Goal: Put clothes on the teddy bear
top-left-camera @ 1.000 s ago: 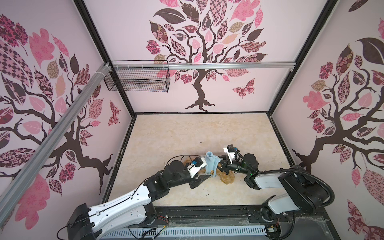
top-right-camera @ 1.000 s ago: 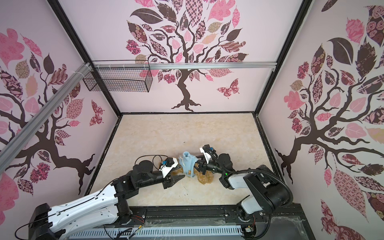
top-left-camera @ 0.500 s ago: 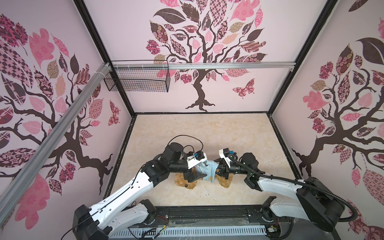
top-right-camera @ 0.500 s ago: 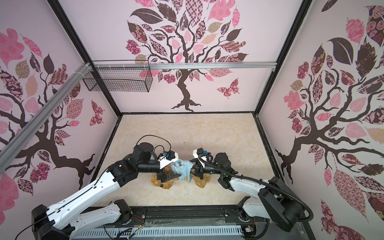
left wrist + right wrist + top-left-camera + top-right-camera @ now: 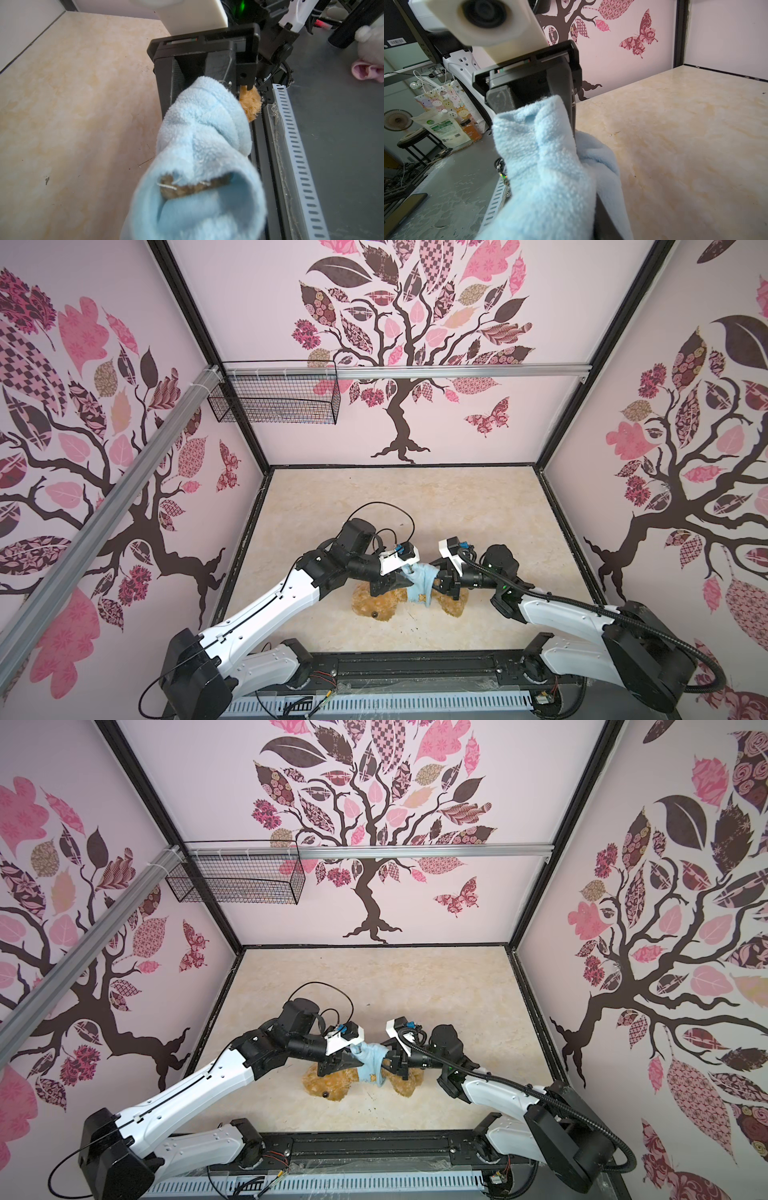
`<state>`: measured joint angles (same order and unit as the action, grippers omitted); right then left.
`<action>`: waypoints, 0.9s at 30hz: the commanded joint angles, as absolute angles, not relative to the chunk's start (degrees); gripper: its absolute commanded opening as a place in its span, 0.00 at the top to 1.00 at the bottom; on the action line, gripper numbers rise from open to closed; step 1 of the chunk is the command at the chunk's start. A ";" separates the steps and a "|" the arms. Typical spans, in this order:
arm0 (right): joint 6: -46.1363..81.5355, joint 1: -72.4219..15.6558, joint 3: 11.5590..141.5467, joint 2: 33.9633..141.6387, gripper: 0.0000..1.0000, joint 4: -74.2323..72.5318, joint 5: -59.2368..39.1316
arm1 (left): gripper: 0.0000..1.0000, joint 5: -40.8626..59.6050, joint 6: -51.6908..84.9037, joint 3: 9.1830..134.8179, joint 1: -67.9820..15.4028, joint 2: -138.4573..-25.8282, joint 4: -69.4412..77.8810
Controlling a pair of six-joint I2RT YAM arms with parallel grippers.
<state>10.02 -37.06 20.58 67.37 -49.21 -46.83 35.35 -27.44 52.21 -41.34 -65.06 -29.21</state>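
The teddy bear (image 5: 376, 608) (image 5: 328, 1085) lies on the tabletop near the front edge, head to the left and legs (image 5: 453, 605) to the right. A light blue shirt (image 5: 419, 587) (image 5: 372, 1065) stretches across its middle between my two grippers. My left gripper (image 5: 405, 581) (image 5: 533, 104) is closing on the shirt's left end, above the bear's head. My right gripper (image 5: 437, 584) (image 5: 205, 83) is shut on the right end. The shirt (image 5: 199, 145) (image 5: 542, 166) hides each wrist camera's own jaws. A tuft of bear fur (image 5: 250, 104) shows beside the right gripper.
A black wire basket (image 5: 272, 398) hangs from the aluminium rail (image 5: 457, 371) at the back left. Enclosure walls bound the beige table (image 5: 395, 506) on three sides. The arm-base rail (image 5: 415, 672) runs along the front edge. A pale plush toy (image 5: 369, 41) lies outside the cell.
The left gripper turned almost in place and closed further on the shirt. The shirt went from standing upright to stretched sideways across the bear.
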 commanded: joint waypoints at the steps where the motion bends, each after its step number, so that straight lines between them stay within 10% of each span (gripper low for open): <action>1: 6.87 -37.48 22.71 61.86 0.59 -43.54 -42.28 | 0.82 32.73 -28.10 50.19 -41.14 -62.50 -26.49; 6: 5.13 -37.32 23.07 53.20 0.25 -23.29 -24.76 | 1.00 25.81 -28.23 47.86 -41.13 -58.11 -24.32; 15: 2.83 -39.46 24.55 39.20 0.00 -15.49 -20.44 | 1.00 20.65 -28.97 46.04 -41.14 -55.29 -22.89; 27: -13.73 -52.50 31.80 57.01 0.00 -18.49 -5.72 | 1.00 26.81 -27.97 46.42 -41.13 -56.14 -22.39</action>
<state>-9.56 -52.40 30.04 54.35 -17.23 -11.00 23.44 -28.34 47.42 -41.32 -56.66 -25.08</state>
